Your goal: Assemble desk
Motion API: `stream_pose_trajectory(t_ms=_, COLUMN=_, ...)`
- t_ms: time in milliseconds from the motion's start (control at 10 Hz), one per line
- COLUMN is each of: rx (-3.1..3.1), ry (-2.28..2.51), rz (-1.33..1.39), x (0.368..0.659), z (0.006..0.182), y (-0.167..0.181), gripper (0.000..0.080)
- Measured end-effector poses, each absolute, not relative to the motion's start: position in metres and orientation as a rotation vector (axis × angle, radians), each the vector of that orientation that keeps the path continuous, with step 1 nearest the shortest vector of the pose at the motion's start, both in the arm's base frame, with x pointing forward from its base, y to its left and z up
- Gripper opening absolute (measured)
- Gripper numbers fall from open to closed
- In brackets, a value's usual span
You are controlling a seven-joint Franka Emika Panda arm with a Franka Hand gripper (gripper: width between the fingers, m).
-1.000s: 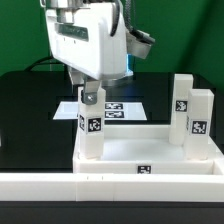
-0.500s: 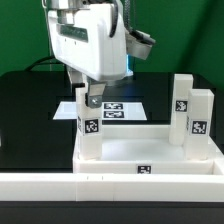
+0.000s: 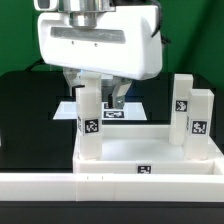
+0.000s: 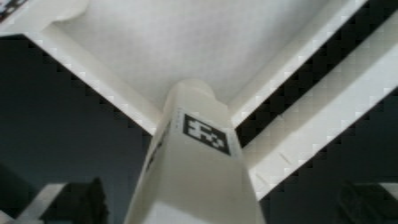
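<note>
With the gripper [image 3: 100,98] jaws spread apart around the seated leg [image 3: 89,128] at centre-left, this desk [image 3: 150,150] corner appears done; next, lift clear.

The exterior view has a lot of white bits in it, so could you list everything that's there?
desk panel: one, white, flat on the black table
legs: four, white with black-and-white tags; two upright at the panel's corners on the exterior view's left, two upright on its right
marker board: one, white, behind the panel
rail: one, white, along the table's front
table: one, black
gripper: one, white housing, fingers open around a left leg's top
</note>
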State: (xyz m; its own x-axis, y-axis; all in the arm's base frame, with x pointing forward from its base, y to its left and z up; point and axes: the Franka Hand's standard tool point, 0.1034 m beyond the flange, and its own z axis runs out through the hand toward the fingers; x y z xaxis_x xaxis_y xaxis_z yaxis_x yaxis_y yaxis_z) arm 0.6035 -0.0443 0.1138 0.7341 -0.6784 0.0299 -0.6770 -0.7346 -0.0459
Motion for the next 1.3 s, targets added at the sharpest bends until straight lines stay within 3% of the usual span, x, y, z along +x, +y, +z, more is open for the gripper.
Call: stream_pose_trajectory(t_ms=1300, rx=-3.155, ry=-0.042, rz=-0.068, x=0.6018, z=0.1119, y=-0.0531, gripper=0.0649)
